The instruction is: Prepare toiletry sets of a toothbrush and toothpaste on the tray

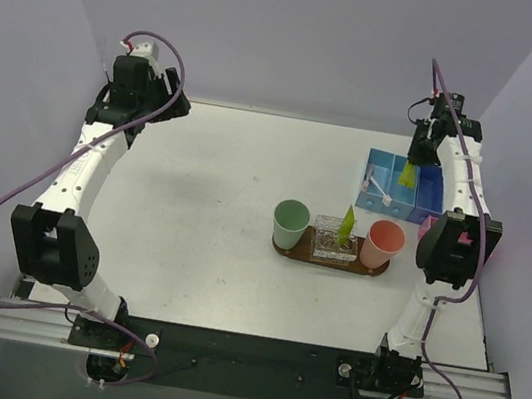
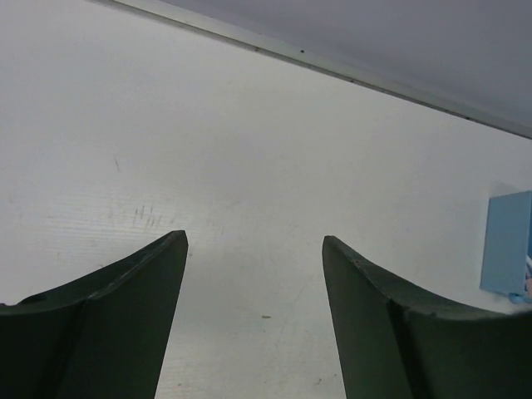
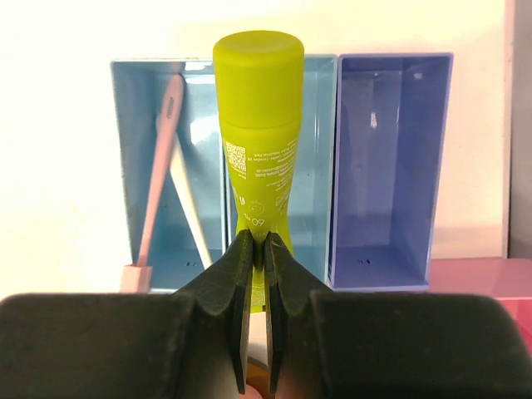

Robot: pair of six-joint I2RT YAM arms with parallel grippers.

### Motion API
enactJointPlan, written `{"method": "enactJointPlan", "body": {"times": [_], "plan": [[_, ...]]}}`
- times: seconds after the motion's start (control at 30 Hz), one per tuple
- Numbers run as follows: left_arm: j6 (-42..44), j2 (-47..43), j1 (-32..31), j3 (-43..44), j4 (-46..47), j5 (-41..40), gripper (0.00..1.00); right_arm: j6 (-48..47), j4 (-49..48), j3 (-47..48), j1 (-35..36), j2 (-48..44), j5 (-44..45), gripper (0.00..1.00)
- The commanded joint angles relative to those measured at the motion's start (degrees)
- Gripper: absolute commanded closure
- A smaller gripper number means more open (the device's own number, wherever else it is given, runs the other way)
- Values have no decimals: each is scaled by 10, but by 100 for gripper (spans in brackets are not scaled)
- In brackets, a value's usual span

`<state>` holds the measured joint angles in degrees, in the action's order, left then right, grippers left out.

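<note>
Brown wood tray [image 1: 290,254] is sitting just 3 o'clock of table centre, carrying a green cup [image 1: 291,223], a clear holder [image 1: 335,239] and an orange cup [image 1: 382,243] in a row. A second tube [image 1: 346,225] is standing tilted in the holder. No brush is showing on the tray.

Pink box [image 1: 427,225] is lying at 3 o'clock.

At 2 o'clock, the right gripper [image 3: 258,243] is hanging over the bin [image 3: 391,166], pinching the tube [image 3: 259,125] by its flat lower body, cap pointing away from the wrist. Two brushes are leaning in the bin's left compartment; the right compartment is showing nothing.

Handling, judged: the tube is looking light, soft-walled and glossy, so it is likely yielding and sliding under a hard squeeze. The flat crimped end is giving the surest hold; the round cap would roll.

Print on the tube: a QR-style square, "60" with the unit cut off by a finger, and fine lines too small for reading. No brand is legible.

At 10 o'clock, the left gripper [image 2: 253,239] is hovering over bare table [image 2: 249,125], jaws spread wide, holding nothing.
</note>
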<state>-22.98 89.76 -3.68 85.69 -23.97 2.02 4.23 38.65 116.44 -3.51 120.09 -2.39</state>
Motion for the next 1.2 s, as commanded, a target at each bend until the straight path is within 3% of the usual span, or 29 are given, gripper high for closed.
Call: {"method": "enactJointPlan", "body": {"times": [0.0, 0.2, 0.37, 0.6, 0.8, 1.0, 1.17], "plan": [[-38, 37, -18, 74, -24, 49, 24, -15, -18, 22, 18, -75, 0, 100], [-65, 110, -60, 175, -90, 117, 25, -28, -49, 41, 78, -100, 5, 100], [-115, 154, -84, 229, -50, 198, 25, -30, -98, 56, 135, -98, -16, 100], [-179, 221, -93, 322, -33, 251, 25, -37, -158, 83, 207, -78, -64, 100], [-227, 252, -109, 351, 12, 272, 24, -38, -166, 127, 255, -36, -99, 100], [-290, 274, -129, 357, 115, 306, 24, -30, -181, 140, 286, -14, -131, 100], [-298, 297, -144, 383, 110, 302, 24, -30, -181, 130, 305, -13, -143, 100]]}}
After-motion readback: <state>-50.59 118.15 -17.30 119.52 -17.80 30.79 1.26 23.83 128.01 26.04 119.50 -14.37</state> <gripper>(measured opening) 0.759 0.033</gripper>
